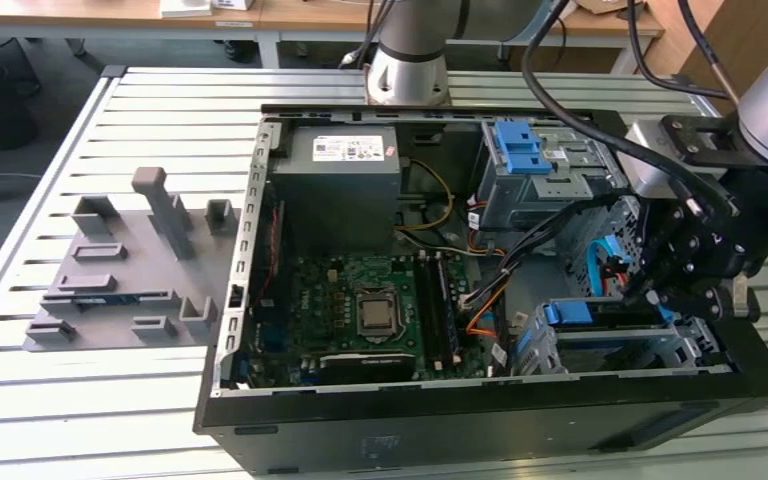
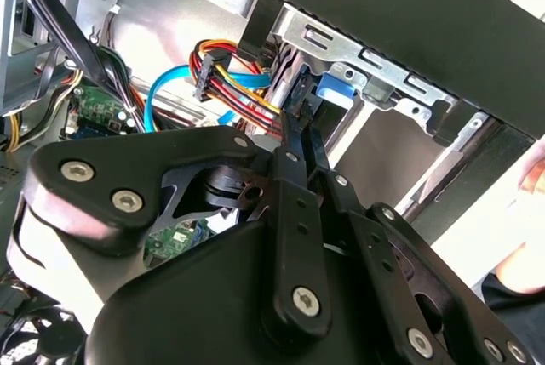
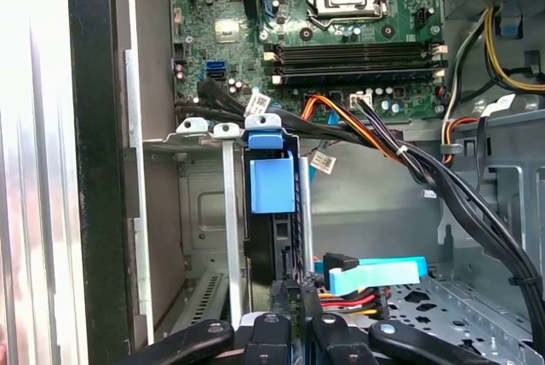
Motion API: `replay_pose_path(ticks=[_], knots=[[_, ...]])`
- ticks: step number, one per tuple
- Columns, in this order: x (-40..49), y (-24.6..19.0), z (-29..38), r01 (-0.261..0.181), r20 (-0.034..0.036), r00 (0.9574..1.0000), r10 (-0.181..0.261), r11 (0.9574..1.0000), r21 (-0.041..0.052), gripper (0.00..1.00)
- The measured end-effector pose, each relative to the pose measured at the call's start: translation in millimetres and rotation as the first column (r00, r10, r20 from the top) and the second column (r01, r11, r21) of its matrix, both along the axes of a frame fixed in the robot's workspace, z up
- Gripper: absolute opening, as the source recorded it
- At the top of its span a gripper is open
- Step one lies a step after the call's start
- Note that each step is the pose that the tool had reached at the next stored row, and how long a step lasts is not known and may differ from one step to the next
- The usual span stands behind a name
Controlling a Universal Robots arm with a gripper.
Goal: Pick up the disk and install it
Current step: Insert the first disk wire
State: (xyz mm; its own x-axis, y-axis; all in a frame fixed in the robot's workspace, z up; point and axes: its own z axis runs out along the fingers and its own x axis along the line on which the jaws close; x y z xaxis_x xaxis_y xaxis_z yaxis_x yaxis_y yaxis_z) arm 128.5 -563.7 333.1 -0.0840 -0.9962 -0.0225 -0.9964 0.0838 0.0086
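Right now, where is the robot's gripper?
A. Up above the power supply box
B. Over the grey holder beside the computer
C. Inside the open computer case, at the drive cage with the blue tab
C: in the exterior view the gripper reaches into the open computer case at the drive cage with its blue tab, far from the grey holder.

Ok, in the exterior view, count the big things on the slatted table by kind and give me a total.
Open computer case: 1
Grey fixture plate: 1
Robot arm: 1
Total: 3
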Motion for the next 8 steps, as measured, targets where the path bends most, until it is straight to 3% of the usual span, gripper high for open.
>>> replay_pose_path(ticks=[8], knots=[[0.0,-0.3,-2.4,0.000,-0.0002,1.0000,0.000,1.0000,-0.0002,0.16]])
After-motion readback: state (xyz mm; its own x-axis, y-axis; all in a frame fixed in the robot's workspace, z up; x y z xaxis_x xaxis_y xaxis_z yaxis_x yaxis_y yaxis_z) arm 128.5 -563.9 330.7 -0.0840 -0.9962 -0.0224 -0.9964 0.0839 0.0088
